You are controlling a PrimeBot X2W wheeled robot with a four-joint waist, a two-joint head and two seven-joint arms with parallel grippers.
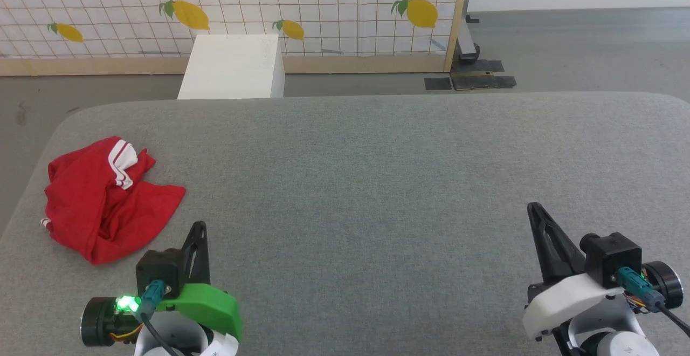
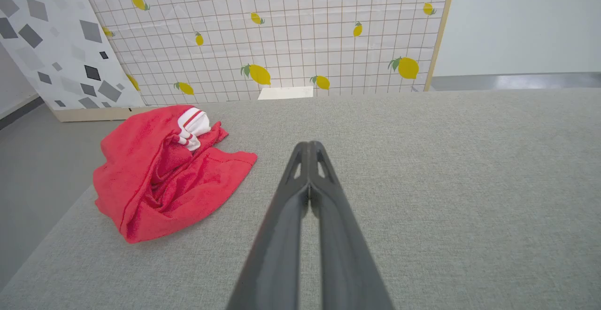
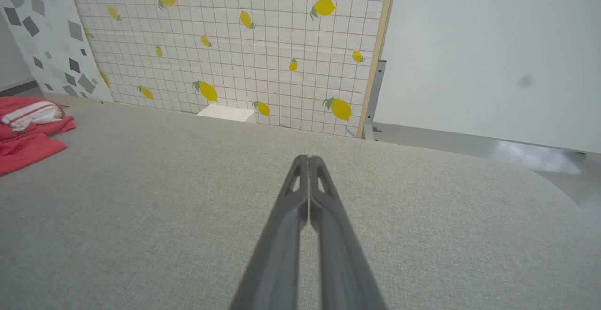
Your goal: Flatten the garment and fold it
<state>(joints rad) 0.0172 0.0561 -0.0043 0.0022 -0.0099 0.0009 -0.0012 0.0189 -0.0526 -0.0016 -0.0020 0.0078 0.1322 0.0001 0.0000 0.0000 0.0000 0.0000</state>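
The garment [image 1: 102, 199] lies crumpled in a red heap near the left edge of the grey table [image 1: 377, 183], one red sleeve with white stripes on top; its print is hidden. The left wrist view has the garment [image 2: 164, 174] ahead and to the left, and the right wrist view catches the garment [image 3: 23, 136] at its far left edge. My left gripper [image 1: 200, 226] hovers just right of the heap, shut and holding nothing, fingertips together [image 2: 310, 146]. Far across the table, my right gripper [image 1: 532, 207] is also shut and holding nothing [image 3: 308, 159].
A white box [image 1: 232, 67] stands on the floor behind the table, against a lemon-patterned tiled panel [image 1: 323, 5]. Grey floor surrounds the table. A metal stand base [image 1: 466, 48] sits at the panel's right end.
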